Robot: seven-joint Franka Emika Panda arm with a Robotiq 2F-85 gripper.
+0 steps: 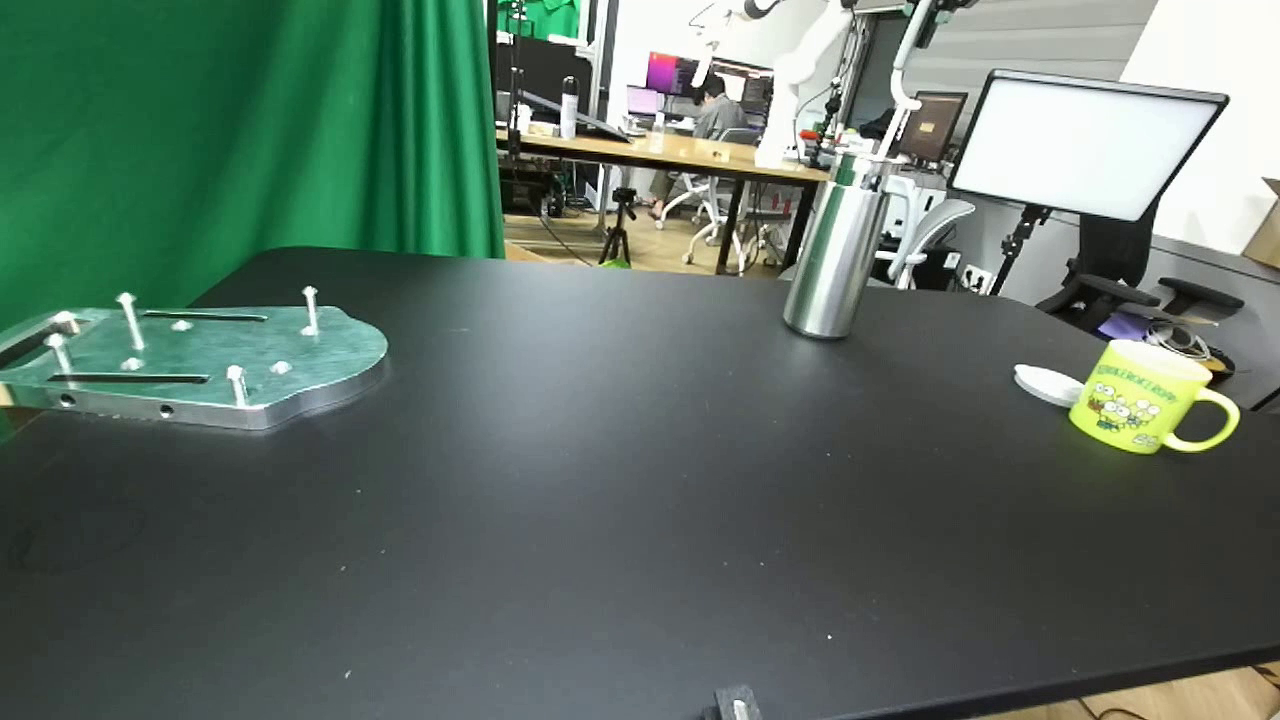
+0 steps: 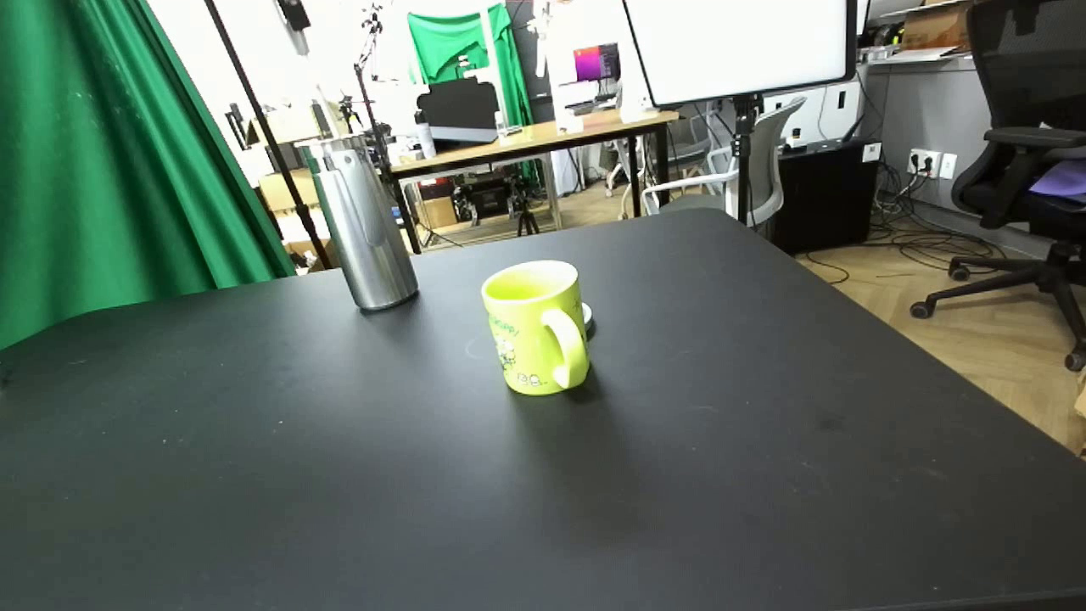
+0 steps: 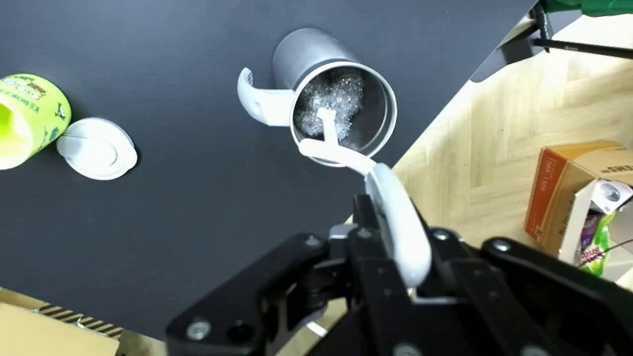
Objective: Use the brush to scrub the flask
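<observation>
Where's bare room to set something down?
Black table lies bare between the bolt-studded metal plate and tall silver metal flask. Crowded: flask mouth, where the white-handled brush enters; squat yellow-green mug beside flat white lid.

Silver flask [image 1: 836, 255], white brush [image 3: 391, 195], yellow-green mug [image 1: 1132, 405]

In an exterior view, the yellow-green mug [image 2: 528, 331] stands on the black bench [image 2: 297, 475], its handle [image 2: 572, 341] at four o'clock, a white disc [image 2: 587, 315] mostly hidden behind it at three. From the mug, the silver flask [image 2: 366, 227] stands well apart at ten o'clock, the light panel [image 2: 742, 42] at one, the black chair [image 2: 1031, 76] at two.
</observation>
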